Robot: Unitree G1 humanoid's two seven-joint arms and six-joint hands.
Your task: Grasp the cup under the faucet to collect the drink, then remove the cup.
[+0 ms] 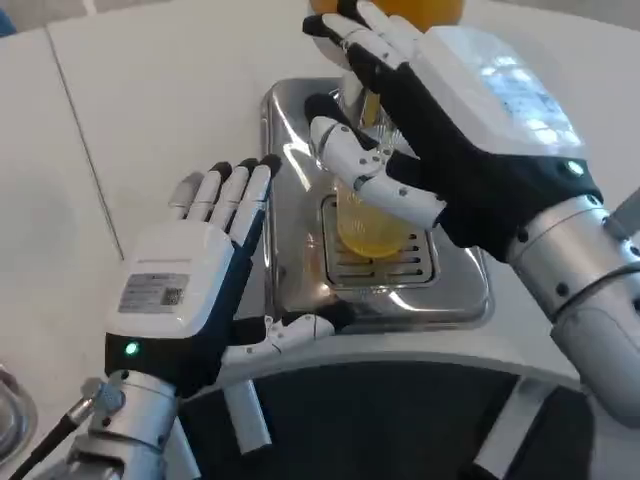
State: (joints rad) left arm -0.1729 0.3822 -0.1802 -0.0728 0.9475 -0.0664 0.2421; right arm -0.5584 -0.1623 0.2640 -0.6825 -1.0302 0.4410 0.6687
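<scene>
Cup (368,232) sits on the drip tray (300,290) grate, yellow drink in its lower part, under the dispenser outlet with its orange tank (400,10) at the tray's far edge. Right hand (440,130) is wrapped around the cup from the tray's right side, thumb across the front; looks like a grip, though contact on the far side is hidden. Left hand (205,290) hovers at the tray's left edge, fingers apart, holding nothing. Judged step: collecting, grasp in place. Next: lift the cup straight and level, clear of the outlet, no tilt. Stickers on both hand backs, print too small to read.
</scene>
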